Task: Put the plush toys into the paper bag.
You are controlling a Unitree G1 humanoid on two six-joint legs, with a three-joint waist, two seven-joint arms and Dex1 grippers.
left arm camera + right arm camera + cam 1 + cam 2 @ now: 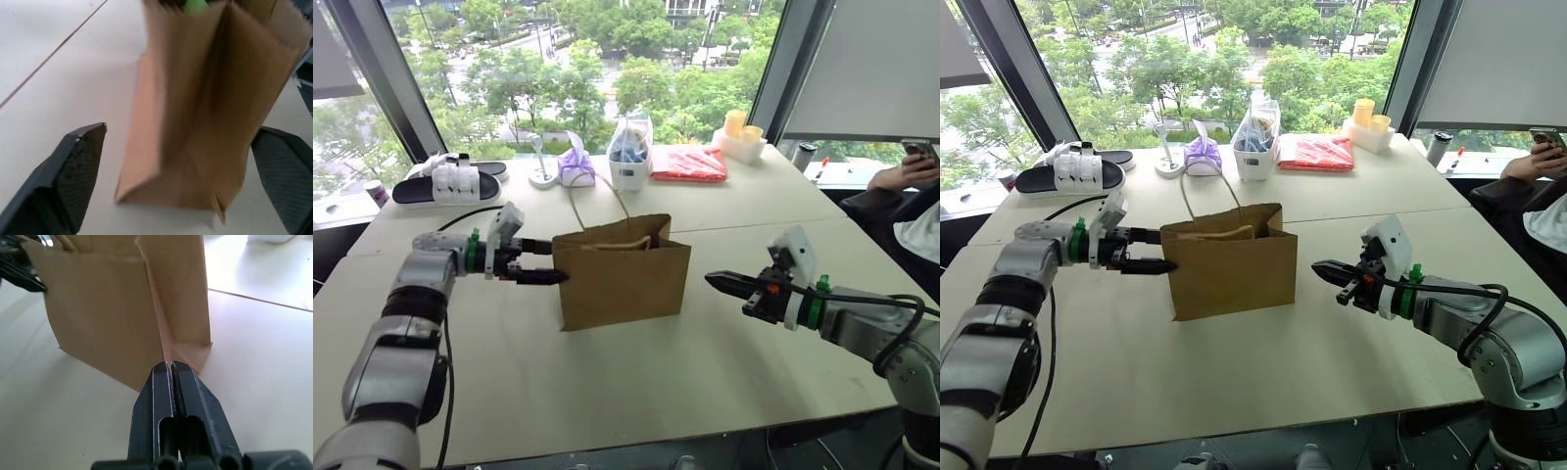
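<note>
Across the middle of the pale surface [636,392] stands the paper bag [625,277], upright, mouth up, its long side running left to right between the two arms. A bright lime green plush toy [196,5] peeps from the bag's mouth in the left wrist view; I cannot see the orange one. Bare room lies all round the bag, the clutter keeping well back by the window and the near edge well off. Just beside the bag's left end, the left hand [540,264] points at it with fingers spread wide, holding nothing. At the other end the right hand [1330,273] is pinched shut and empty, a little farther off. Judging by this, the toys are nearly or wholly in.
</note>
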